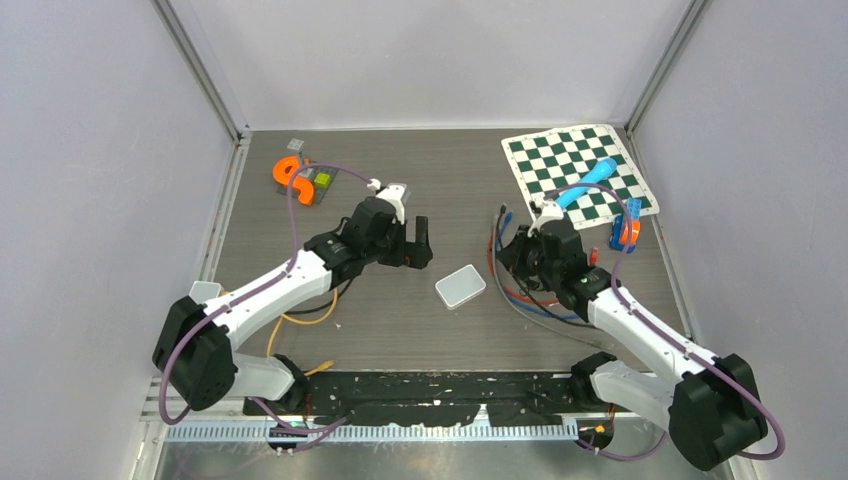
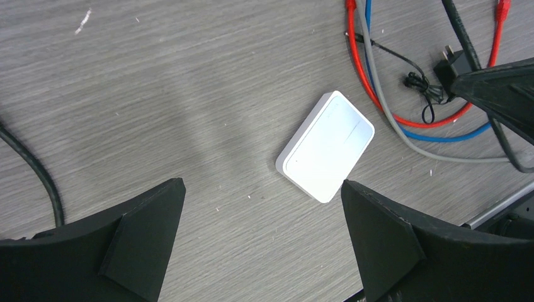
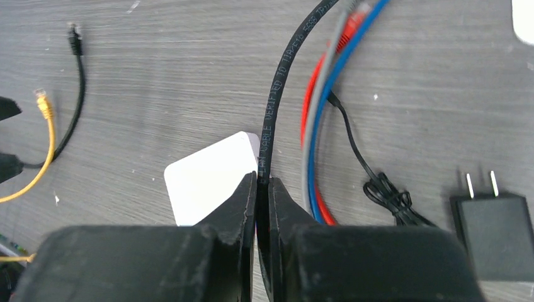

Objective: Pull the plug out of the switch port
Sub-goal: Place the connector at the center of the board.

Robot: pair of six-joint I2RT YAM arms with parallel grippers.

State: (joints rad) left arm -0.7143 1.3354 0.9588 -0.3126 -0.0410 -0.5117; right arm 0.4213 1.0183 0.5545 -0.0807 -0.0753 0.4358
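The white switch (image 1: 460,287) lies flat mid-table, also in the left wrist view (image 2: 325,146) and the right wrist view (image 3: 204,176). Its ports are hidden, and I see no cable entering it. My left gripper (image 2: 263,239) is open and empty, hovering just left of the switch (image 1: 420,245). My right gripper (image 3: 262,185) is shut on a black cable (image 3: 274,107), just right of the switch (image 1: 512,255). The plug on that cable shows just beyond the gripper.
Red (image 3: 315,82), blue (image 3: 324,107) and grey cables run beside the black one. A black power adapter (image 3: 497,233) lies to the right. Yellow (image 3: 47,145) and thin black cables lie left. A checkerboard mat (image 1: 580,175) and orange parts (image 1: 290,175) sit at the back.
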